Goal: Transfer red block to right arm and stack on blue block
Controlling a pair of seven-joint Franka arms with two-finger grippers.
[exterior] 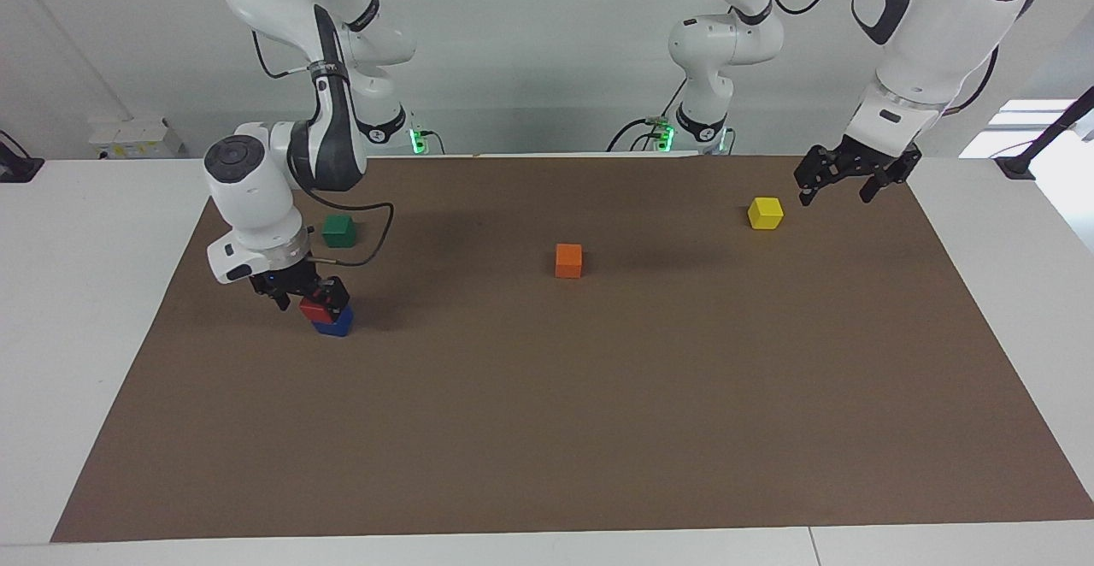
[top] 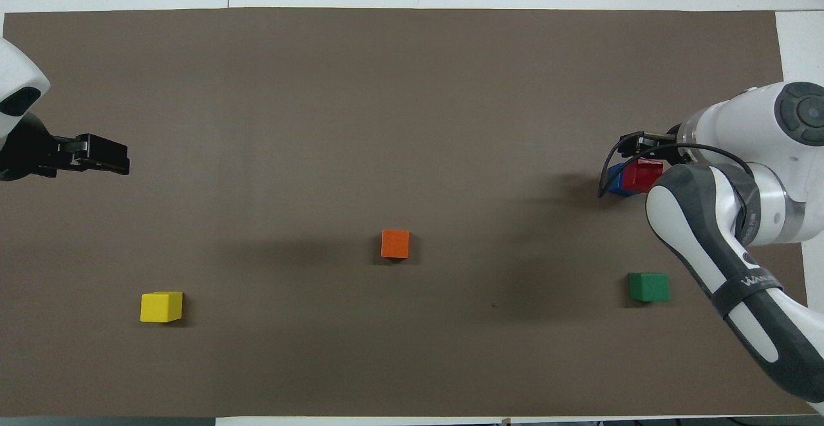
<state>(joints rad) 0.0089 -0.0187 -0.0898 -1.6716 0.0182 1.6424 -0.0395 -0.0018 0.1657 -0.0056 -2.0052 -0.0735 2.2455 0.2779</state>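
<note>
The red block [exterior: 312,309] [top: 642,174] rests on top of the blue block [exterior: 336,324] [top: 616,181], toward the right arm's end of the brown mat. My right gripper [exterior: 307,296] [top: 644,157] is open just over the stack. Its fingers stand apart at either side of the red block's top, without gripping it. In the overhead view the right arm's cable hides a small part of both blocks. My left gripper [exterior: 835,197] [top: 106,157] waits open in the air over the mat's edge at the left arm's end, beside the yellow cube, holding nothing.
A green cube [exterior: 338,230] [top: 648,286] lies nearer to the robots than the stack. An orange cube [exterior: 568,260] [top: 394,244] sits mid-mat, and a yellow cube [exterior: 765,213] [top: 161,306] toward the left arm's end. The brown mat [exterior: 598,429] covers the white table.
</note>
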